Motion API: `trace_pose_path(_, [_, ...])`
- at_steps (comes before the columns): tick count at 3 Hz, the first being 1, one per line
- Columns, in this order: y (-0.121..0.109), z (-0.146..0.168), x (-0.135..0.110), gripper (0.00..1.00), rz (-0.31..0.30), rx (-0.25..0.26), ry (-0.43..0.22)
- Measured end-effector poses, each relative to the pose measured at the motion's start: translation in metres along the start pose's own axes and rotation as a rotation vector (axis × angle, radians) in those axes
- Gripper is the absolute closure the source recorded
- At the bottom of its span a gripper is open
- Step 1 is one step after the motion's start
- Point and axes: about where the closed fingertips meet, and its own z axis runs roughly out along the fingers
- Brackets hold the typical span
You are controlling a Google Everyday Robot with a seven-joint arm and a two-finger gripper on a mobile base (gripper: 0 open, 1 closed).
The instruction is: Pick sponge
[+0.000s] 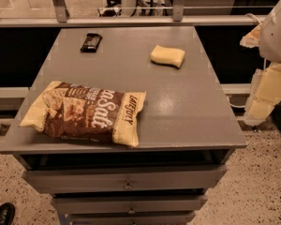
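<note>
The sponge is a small pale yellow block with rounded corners. It lies flat on the grey table top, at the back right. My arm comes in at the right edge of the view. My gripper hangs beside the table's right side, off the top, well to the right of the sponge and nearer the front. It touches nothing on the table.
A large brown-and-yellow chip bag lies at the front left of the table. A small black wrapped bar lies at the back left. Drawers sit below the top. A rail runs behind the table. A shoe shows at the bottom left.
</note>
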Motion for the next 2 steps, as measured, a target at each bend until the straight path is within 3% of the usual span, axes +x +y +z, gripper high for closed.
trace_pose_path(1, [-0.003,0.000,-0.001,0.00,-0.003,0.014,-0.007])
trace_pose_path(2, [-0.030,0.013,-0.002,0.00,-0.001,0.056,-0.047])
